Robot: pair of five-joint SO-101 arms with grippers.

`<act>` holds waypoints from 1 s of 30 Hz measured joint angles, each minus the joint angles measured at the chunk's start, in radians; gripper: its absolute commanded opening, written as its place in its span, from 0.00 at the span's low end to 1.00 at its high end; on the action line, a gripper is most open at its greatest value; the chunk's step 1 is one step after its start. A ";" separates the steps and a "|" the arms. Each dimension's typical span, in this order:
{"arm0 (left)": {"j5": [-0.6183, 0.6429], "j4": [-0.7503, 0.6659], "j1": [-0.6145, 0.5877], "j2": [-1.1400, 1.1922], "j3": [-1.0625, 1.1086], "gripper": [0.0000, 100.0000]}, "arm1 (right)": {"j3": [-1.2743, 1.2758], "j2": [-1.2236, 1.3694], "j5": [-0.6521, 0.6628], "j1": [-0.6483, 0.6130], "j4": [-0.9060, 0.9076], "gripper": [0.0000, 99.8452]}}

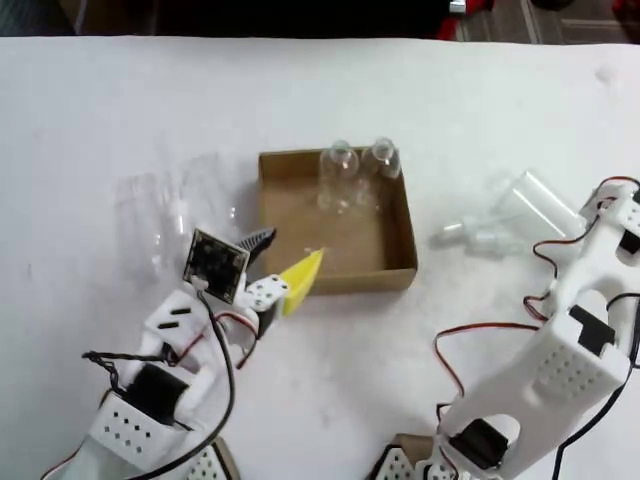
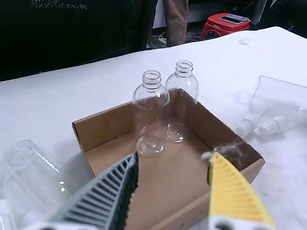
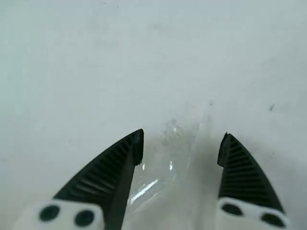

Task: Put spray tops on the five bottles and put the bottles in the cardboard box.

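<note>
Standing upright inside the cardboard box (image 1: 370, 280), against its far wall: left boxed bottle (image 1: 338, 165) and right boxed bottle (image 1: 382, 158), just beside each other, both necks showing open, no spray tops fitted; the box is sitting mid-table (image 1: 100, 100). Lying on their sides left of the box: further clear bottles (image 1: 150, 205), apart from either gripper. Lying right of the box: one clear bottle (image 1: 535, 200), with loose spray tops (image 1: 470, 237) just left of it and nearer. Left gripper (image 2: 172, 157) is hanging over the box's near-left corner; its grey and yellow fingers are standing wide apart, holding nothing. Right gripper (image 3: 182, 135) is pointing down at the table; its black fingers are spread wide, with a clear plastic piece (image 3: 165, 165) lying between them, not pinched; bottle or spray top, cannot tell. Step in hand, as judged: taking up that piece. Doing it well is calling for centring the piece between the pads; lowering until both pads are flanking its body; closing gently, since thin clear plastic is liable to slip out or crush; keeping it square for mating with its counterpart.
</note>
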 measured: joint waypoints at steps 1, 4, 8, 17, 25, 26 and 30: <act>0.000 0.000 0.000 0.000 0.000 0.22 | 0.000 0.017 -0.003 0.002 -0.009 0.23; 0.000 0.000 0.000 0.000 0.000 0.22 | 0.000 0.052 -0.003 0.002 -0.031 0.23; 0.000 0.000 0.000 0.000 0.000 0.22 | 0.000 0.057 -0.003 0.002 -0.041 0.23; 0.000 0.000 0.000 0.000 0.000 0.22 | 0.000 0.057 -0.005 -0.003 -0.044 0.16; 0.000 0.000 0.000 0.000 0.000 0.22 | -0.025 0.058 -0.005 -0.014 -0.044 0.07; 0.000 0.000 0.000 0.000 0.000 0.22 | -0.031 0.058 -0.005 -0.015 -0.044 0.06; 0.000 0.000 0.000 0.000 0.000 0.22 | -0.035 0.058 -0.005 -0.011 -0.044 0.02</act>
